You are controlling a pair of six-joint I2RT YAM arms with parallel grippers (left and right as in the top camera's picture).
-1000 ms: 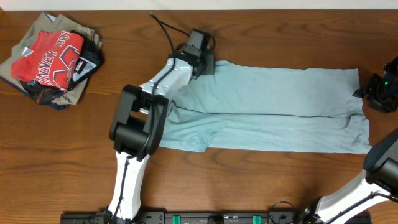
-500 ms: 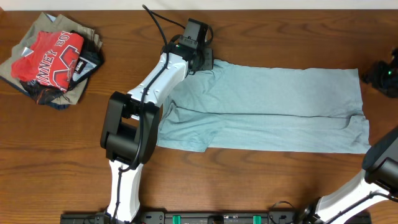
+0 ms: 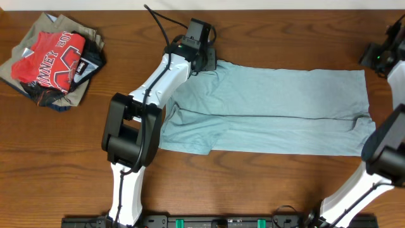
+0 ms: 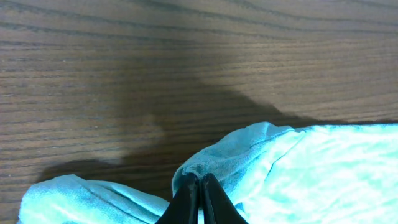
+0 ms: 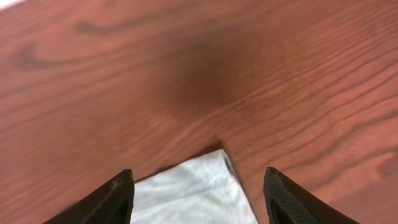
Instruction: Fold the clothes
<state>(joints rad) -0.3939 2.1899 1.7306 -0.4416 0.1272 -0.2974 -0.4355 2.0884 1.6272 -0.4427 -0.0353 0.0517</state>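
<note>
The pale blue-grey garment [image 3: 272, 107] lies spread flat across the middle of the wooden table, long side left to right. My left gripper [image 3: 209, 65] is at its far left corner, shut on a pinch of the fabric edge [image 4: 214, 163]; its black jaws [image 4: 199, 183] meet on the cloth. My right gripper [image 3: 373, 58] is open just beyond the far right corner. In the right wrist view that corner [image 5: 205, 180] lies between the spread jaws [image 5: 198, 186], which hold nothing.
A pile of other clothes [image 3: 54, 60], with a red T-shirt with white lettering on top, sits at the far left of the table. Bare wood [image 3: 272, 183] runs along the near side of the garment.
The left gripper shifted slightly toward the far edge with the corner pinched. The right gripper moved along the table's right edge toward the far side, above the garment's far right corner.
</note>
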